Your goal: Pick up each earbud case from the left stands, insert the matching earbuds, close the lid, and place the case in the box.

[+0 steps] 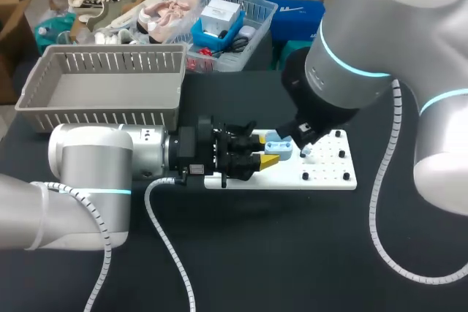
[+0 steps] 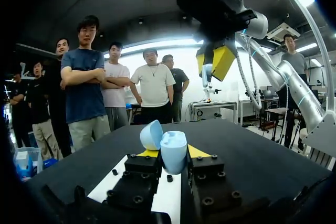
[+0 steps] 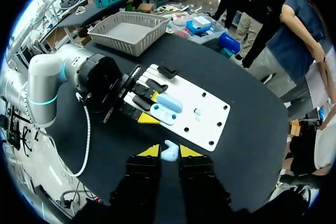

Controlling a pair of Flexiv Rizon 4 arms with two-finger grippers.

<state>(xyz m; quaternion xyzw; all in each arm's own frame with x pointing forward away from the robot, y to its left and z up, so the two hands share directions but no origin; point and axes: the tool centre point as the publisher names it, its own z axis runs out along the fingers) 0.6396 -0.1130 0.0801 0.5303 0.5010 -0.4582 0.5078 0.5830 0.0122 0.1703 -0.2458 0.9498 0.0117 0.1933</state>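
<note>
My left gripper (image 1: 265, 149) lies low over the white stand board (image 1: 333, 175), shut on a light-blue earbud case (image 1: 278, 147). In the left wrist view the case (image 2: 174, 151) stands between the yellow tips of my left gripper (image 2: 172, 153) with its lid (image 2: 151, 134) swung open. My right gripper (image 3: 169, 151) hovers above the board, shut on a light-blue earbud (image 3: 169, 152). From the left wrist it shows as the right gripper (image 2: 214, 64) high above the case, earbud (image 2: 207, 73) between its tips. Another earbud (image 3: 197, 112) rests on the board (image 3: 210, 121) beside the case (image 3: 165, 107).
A grey slatted basket (image 1: 102, 116) stands at the back left of the black table, also in the right wrist view as the basket (image 3: 107, 39). Small black pegs (image 1: 322, 175) stick up from the board's right half. A cable (image 1: 172, 253) trails from my left arm.
</note>
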